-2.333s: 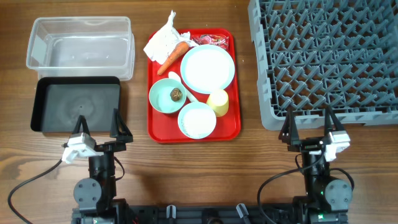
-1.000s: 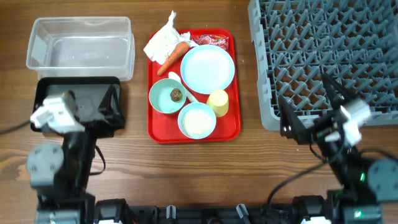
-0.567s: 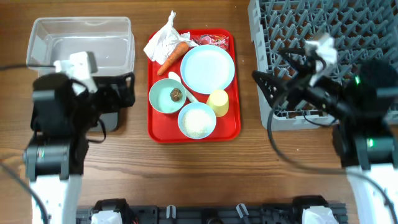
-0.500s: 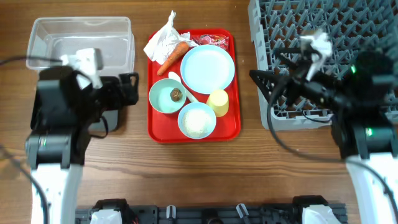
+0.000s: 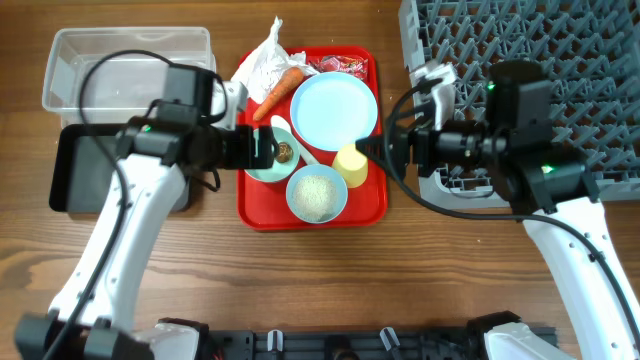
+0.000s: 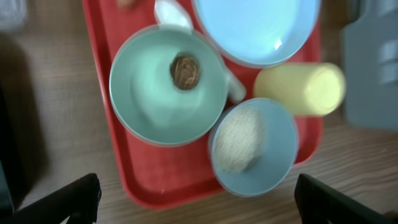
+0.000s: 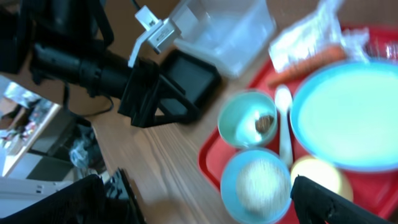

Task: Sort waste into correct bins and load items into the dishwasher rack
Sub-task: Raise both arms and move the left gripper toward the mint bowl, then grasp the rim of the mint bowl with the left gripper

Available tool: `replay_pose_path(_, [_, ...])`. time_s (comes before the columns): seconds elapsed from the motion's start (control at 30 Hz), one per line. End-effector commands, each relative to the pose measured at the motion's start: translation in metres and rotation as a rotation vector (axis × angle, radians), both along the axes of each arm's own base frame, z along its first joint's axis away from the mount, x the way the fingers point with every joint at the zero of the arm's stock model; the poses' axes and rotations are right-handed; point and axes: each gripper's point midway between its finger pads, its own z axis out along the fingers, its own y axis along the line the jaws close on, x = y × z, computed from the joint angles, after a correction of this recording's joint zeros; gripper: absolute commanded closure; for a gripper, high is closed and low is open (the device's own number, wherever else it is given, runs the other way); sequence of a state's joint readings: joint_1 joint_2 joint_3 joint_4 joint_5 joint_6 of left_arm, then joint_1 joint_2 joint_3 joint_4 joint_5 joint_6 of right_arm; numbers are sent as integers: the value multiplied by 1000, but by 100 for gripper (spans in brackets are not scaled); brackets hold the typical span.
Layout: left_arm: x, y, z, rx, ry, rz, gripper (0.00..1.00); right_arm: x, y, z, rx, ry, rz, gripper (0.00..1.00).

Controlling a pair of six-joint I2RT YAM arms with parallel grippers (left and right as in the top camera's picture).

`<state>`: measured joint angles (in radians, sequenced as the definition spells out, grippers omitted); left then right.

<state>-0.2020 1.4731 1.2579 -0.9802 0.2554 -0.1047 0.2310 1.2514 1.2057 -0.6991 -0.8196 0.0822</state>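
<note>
Left pincer is hovering spread wide over the round mint bowl, a brown lump sitting inside it, on the flat red tray. Right pincer, also spread and gripping nothing, is hanging beside the yellow cup and the glossy pale blue plate. Both arms are reaching inward with elbows bent, the right one crossing the grey lattice rack. White rice is filling the blue bowl.

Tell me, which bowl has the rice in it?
The pale blue bowl holds the white rice; the mint bowl beside it holds only a brown lump.
</note>
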Motion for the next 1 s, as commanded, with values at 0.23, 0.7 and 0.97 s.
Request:
replay_pose_path(0.23, [-14,-18,-19,97,68,-99,0,-15,-26,-52,-268,190,-154,0])
replay_pose_path(0.7, [4,-39,-9,-7,-12,-117,2,14,-25,-36,-137,256,-362,0])
replay_pose_path(0.97, [30,-20,-32,101,-8,73,0,19,-41,-46,-201,258,-452,0])
